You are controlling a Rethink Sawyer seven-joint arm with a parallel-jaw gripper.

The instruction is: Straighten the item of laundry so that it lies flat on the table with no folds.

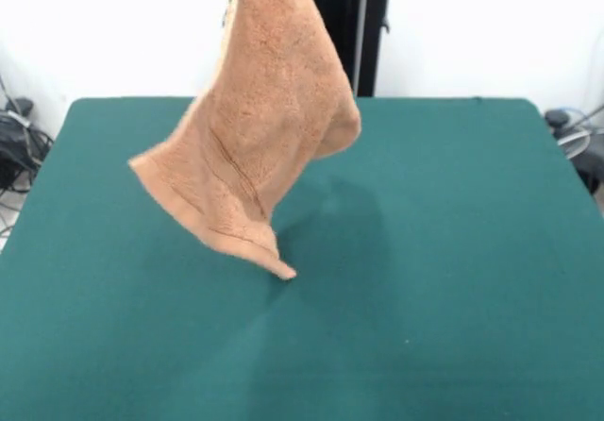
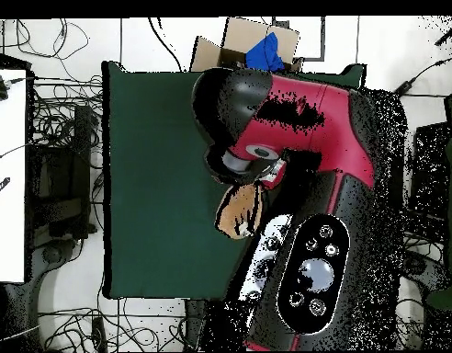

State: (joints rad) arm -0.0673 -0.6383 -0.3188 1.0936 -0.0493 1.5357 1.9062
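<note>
The orange-tan towel hangs in the air from the top edge of the front view, bunched at the top and widening downward. Its lowest corner touches or nearly touches the dark green table. A woven border band runs along its lower edge. In the overhead view the towel shows as a small tan patch under the end of the red and black arm. My gripper sits at the towel's top, mostly hidden by the arm, and is shut on the towel.
The black pedestal stands behind the table's far edge. A cardboard box with something blue lies past the table's edge. Cables and a white surface lie beside the table.
</note>
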